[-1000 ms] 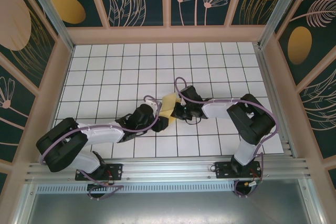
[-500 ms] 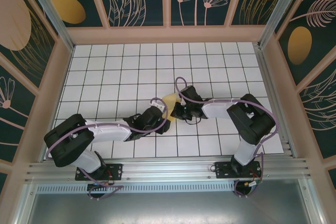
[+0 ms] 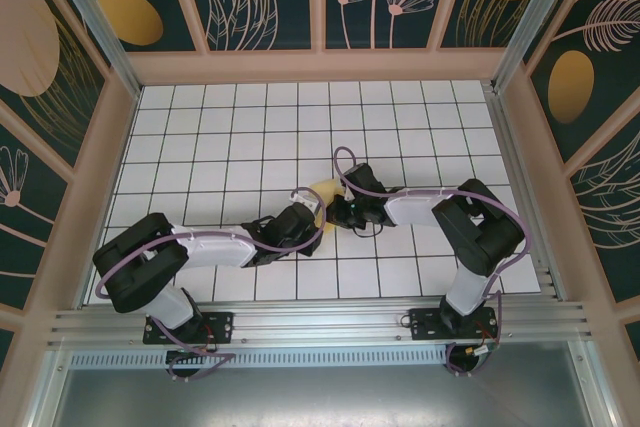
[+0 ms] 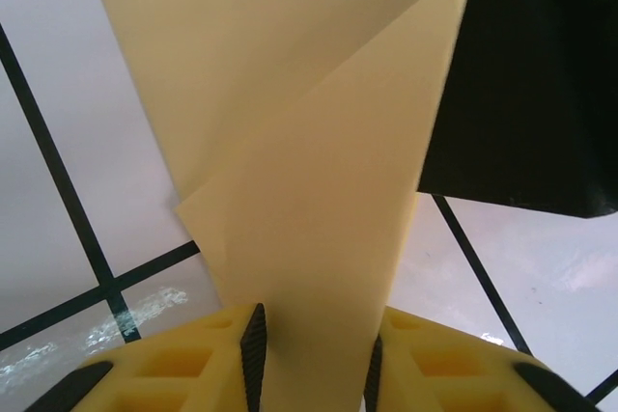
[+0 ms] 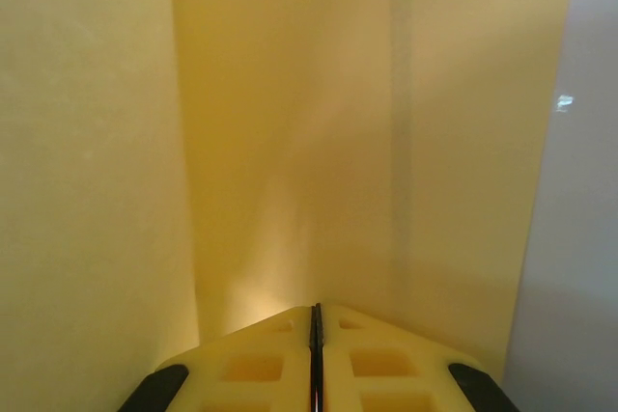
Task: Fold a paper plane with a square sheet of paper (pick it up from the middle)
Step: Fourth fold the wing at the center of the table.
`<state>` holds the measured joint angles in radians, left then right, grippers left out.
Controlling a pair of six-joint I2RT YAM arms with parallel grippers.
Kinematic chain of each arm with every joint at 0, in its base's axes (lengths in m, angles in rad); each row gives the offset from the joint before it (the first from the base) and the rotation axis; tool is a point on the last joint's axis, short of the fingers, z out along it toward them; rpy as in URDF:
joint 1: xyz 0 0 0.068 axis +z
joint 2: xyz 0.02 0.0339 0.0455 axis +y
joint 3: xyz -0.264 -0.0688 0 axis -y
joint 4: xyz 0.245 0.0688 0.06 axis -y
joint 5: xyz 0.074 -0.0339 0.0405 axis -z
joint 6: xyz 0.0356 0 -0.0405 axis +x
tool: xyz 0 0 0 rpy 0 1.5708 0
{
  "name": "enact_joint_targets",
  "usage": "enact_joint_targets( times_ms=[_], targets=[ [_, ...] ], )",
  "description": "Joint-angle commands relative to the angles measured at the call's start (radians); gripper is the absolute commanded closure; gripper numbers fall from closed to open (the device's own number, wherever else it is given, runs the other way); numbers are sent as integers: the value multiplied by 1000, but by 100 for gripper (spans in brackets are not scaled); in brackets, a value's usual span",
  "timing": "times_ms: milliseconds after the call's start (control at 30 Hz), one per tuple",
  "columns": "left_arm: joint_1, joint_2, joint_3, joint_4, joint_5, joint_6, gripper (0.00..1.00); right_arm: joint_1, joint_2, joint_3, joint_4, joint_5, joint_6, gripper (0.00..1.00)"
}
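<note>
Your two claws meet at the folded yellow sheet.
Your left gripper [image 4: 311, 335] stands partly apart, the square sheet of paper [image 4: 319, 142] running up between its fingers; pinched or not, you cannot tell. Your right gripper [image 5: 316, 311] is closed tight, paper directly ahead of its tips.

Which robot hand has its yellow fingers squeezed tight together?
The right gripper: its fingers meet along one thin line. The left gripper has fingers standing apart, with the yellow paper between them.
</note>
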<state>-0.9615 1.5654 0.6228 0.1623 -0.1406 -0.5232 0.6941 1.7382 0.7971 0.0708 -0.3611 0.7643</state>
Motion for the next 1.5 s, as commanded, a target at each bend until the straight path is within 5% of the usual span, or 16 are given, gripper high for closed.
enact_joint_targets(
  times_ms=[0, 400, 1067, 1467],
  targets=[
    [-6, 8, 17, -12, -21, 6, 71, 9, 3, 24, 2, -3, 8, 88],
    [-4, -1, -25, 62, 11, -31, 94, 9, 17, 30, -14, 3, 1, 88],
    [156, 3, -209, 428, 364, -170, 94, 7, -27, 40, -20, 20, -16, 85],
    [207, 53, -198, 482, 500, -214, 93, 5, -64, 28, -57, 47, -42, 84]
  ],
)
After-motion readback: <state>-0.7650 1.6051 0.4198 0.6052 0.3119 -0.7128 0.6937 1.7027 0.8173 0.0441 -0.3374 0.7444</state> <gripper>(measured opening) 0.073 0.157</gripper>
